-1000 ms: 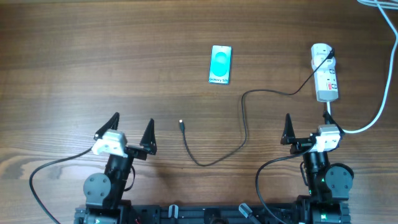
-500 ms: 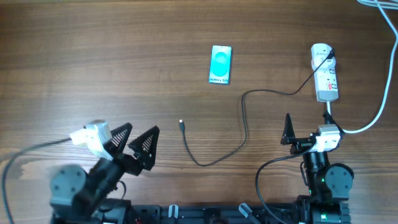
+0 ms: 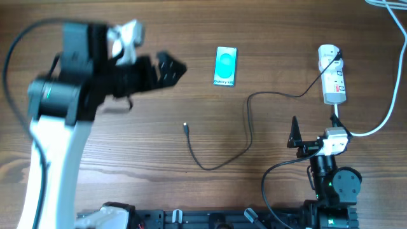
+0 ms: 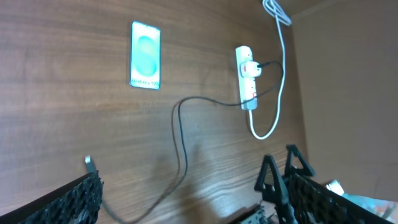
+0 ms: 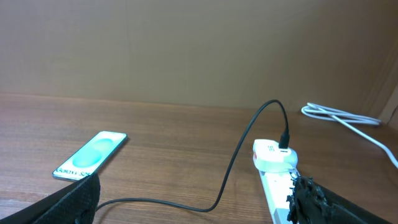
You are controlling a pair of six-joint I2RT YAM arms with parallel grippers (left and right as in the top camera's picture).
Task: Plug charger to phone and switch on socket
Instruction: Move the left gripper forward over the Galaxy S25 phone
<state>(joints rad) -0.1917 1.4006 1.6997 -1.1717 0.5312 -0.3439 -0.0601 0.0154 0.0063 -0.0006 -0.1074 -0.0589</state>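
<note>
The left gripper [image 3: 166,69] hung with jaws spread and empty, the phone [image 3: 226,65] apart at its 3 o'clock. The right gripper [image 3: 316,137] gaped empty, the socket [image 3: 332,76] near its 12 o'clock.

Wooden table [image 3: 280,25]: phone [image 3: 225,65], charger [image 3: 251,127], socket [image 3: 332,79]

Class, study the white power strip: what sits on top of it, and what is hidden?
A white adapter sits on the far end of the socket, the charger plugged into it. The adapter covers its outlet and pins.
</note>
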